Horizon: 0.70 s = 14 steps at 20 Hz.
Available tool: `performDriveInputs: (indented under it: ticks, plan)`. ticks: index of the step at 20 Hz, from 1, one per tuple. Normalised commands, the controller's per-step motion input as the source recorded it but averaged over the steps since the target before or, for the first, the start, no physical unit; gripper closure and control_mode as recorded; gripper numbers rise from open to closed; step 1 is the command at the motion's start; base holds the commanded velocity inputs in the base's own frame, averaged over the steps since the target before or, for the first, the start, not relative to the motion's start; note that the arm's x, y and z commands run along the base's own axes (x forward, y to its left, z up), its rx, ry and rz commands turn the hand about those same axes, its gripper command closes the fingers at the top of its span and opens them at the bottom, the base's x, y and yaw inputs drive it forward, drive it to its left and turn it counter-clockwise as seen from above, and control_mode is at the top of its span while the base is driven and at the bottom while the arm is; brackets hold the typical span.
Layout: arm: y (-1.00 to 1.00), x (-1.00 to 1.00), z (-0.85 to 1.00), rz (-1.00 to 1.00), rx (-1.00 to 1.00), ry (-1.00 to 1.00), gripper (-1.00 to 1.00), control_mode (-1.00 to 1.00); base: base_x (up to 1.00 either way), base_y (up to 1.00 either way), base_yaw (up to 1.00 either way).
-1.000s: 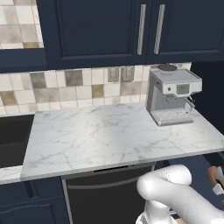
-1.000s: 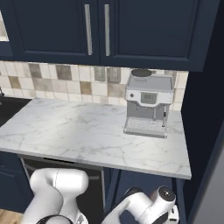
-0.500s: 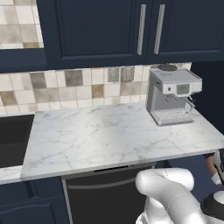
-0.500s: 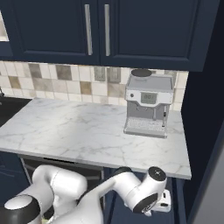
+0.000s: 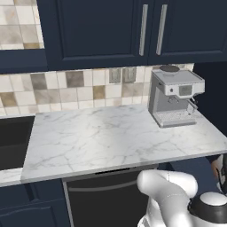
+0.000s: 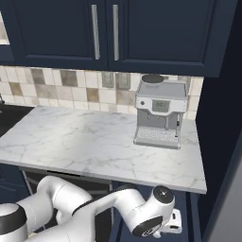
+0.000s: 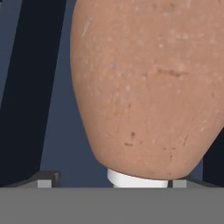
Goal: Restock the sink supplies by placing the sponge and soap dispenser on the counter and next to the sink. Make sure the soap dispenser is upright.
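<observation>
Soap dispenser (image 7: 148, 83) close up w/ pale pump end nearest hand, grip prob unclear, counter (image 5: 111, 137) above.

Soap dispenser (image 7: 148, 83) is cut off by top and right edges in hand view; pump top mostly hidden at the bottom. Sink (image 5: 13, 142) is cropped by left edge in left base view. Gripper jaw state can't be determined.

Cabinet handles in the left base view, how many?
2: left handle and right handle, vertical bars side by side on the upper cabinet doors above the coffee machine. Others may sit out of frame.
</observation>
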Motion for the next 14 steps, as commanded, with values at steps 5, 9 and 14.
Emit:
performDriveInputs:
  ticks: [5, 9, 14]
  plan:
    - [0.0, -0.05, 0.0, 0.0, 0.0, -0.01, 1.0, -1.0, 0.0, 0.0, 0.0]
    - [0.0, -0.14, 0.0, 0.0, 0.0, -0.01, 1.0, -1.0, 0.0, 0.0, 0.0]
    - [0.0, -0.18, 0.0, 0.0, 0.0, -0.02, 1.0, -1.0, 0.0, 0.0, 0.0]
